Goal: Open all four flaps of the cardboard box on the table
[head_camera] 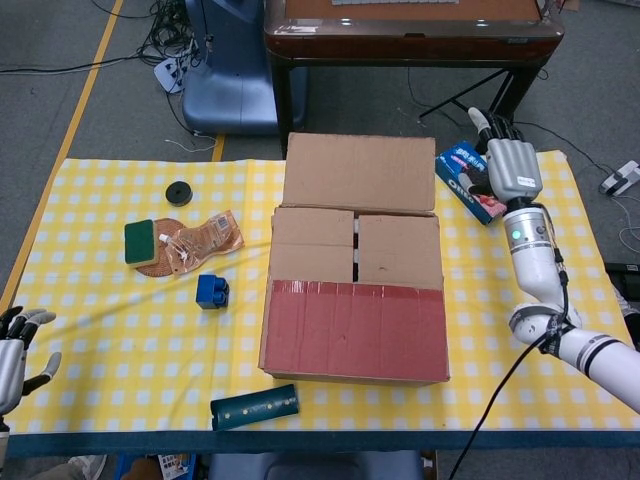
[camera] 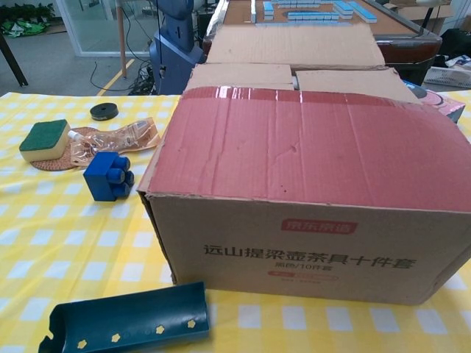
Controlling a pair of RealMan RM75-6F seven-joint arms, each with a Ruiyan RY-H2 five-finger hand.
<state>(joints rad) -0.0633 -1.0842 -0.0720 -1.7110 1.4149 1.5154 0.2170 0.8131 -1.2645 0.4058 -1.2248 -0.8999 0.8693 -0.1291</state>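
Note:
The cardboard box (head_camera: 355, 300) stands mid-table. Its far flap (head_camera: 358, 172) lies folded back, brown inside up, also seen as the far flap (camera: 298, 45) in the chest view. The two inner flaps (head_camera: 355, 248) lie flat over the opening. The near flap (head_camera: 355, 325), covered in red tape, stays down; it fills the chest view as the near flap (camera: 309, 151). My right hand (head_camera: 508, 165) is raised right of the box, fingers straight and together, holding nothing. My left hand (head_camera: 18, 345) hovers at the table's left front corner, fingers spread, empty.
A blue snack packet (head_camera: 468, 180) lies behind my right hand. Left of the box are a blue block (head_camera: 211, 291), a green sponge (head_camera: 140, 241) on a round brown coaster, and a black disc (head_camera: 179, 192). A dark teal tray (head_camera: 254, 406) lies at the front edge.

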